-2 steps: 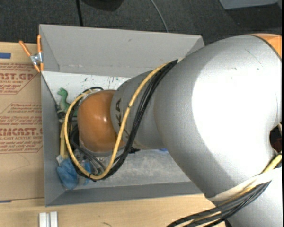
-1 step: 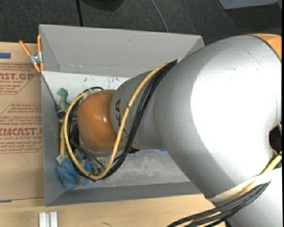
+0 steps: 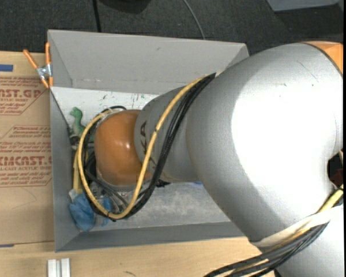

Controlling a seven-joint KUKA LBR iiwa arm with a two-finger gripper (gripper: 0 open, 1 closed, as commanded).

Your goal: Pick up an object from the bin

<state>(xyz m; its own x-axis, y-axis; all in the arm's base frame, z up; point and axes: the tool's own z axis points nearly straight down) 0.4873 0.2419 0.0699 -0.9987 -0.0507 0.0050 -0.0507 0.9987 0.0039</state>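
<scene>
Down in the grey metal bin point(image 3: 144, 62), camera view: the arm point(image 3: 265, 154) comes in from the right, its orange cover point(image 3: 118, 149) low over the left side. The gripper point(image 3: 112, 194) sits under that cover; spread or pressed together, I can't tell. Up-left of the cover lies a small green thing point(image 3: 76, 117), and below-left a crumpled blue thing point(image 3: 81, 211), nearest the gripper.

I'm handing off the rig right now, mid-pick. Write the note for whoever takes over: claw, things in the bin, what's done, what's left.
Claw: low in the left half of the bin, under the orange wrist cover; open or shut cannot be told.
Things: a small green thing by the left wall and a blue crumpled thing in the near-left corner, both close beside the wrist.
Done: the arm is down in the bin; no grasp can be confirmed.
Left: confirm a grasp, then lift one thing out.
</scene>
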